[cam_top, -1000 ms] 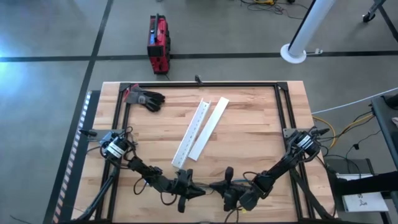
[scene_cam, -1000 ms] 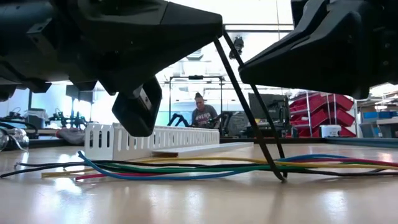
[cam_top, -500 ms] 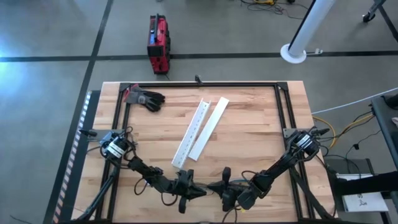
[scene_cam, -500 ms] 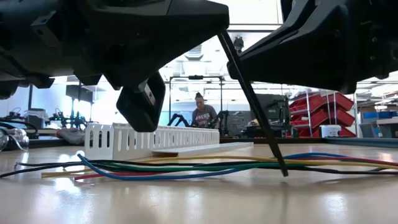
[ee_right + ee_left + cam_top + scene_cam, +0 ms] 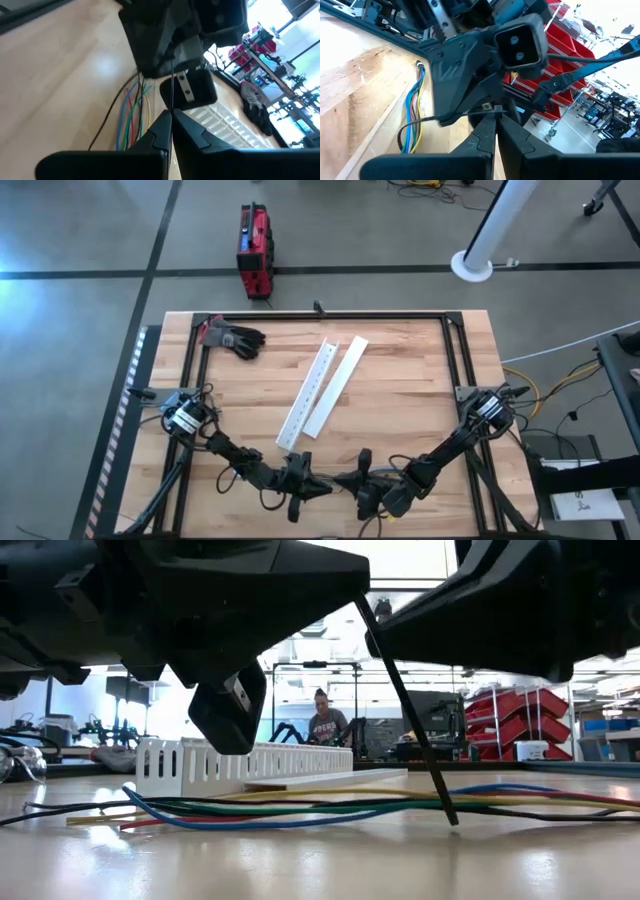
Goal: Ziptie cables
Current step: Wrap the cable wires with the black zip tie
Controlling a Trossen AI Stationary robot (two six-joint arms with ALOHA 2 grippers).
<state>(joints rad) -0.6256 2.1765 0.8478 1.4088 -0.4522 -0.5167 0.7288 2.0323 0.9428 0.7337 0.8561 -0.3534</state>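
Several coloured cables [image 5: 300, 808] (blue, green, red, yellow, black) lie side by side on the wooden table near its front edge. They also show in the left wrist view [image 5: 417, 97] and the right wrist view [image 5: 134, 107]. Above them my left gripper [image 5: 325, 487] and right gripper [image 5: 342, 479] meet tip to tip, both shut on a thin black zip tie [image 5: 410, 725]. The zip tie slants down from the grippers and loops around the cables. My left gripper [image 5: 495, 125] is shut on the zip tie's strap [image 5: 492, 113], next to a small square head [image 5: 487, 106], at the tie's upper end. The strap lies across the fingertips. My right gripper [image 5: 171, 117] pinches the strap [image 5: 172, 102] at its fingertips. From there the strap runs straight on toward the left gripper. Below the grippers the tie hangs slanted, the bottom of its loop under the cables.
Two long white strips, one slotted and one plain, lie mid-table, behind the cables [image 5: 240, 762]. A black glove [image 5: 235, 338] lies at the far left. A black frame rail [image 5: 330, 316] borders the table. A person [image 5: 322, 725] sits in the room beyond.
My right gripper has moved a little toward the table's left, closer to my left gripper. A second ago two black strands slanted down to the table in the low view; one shows now.
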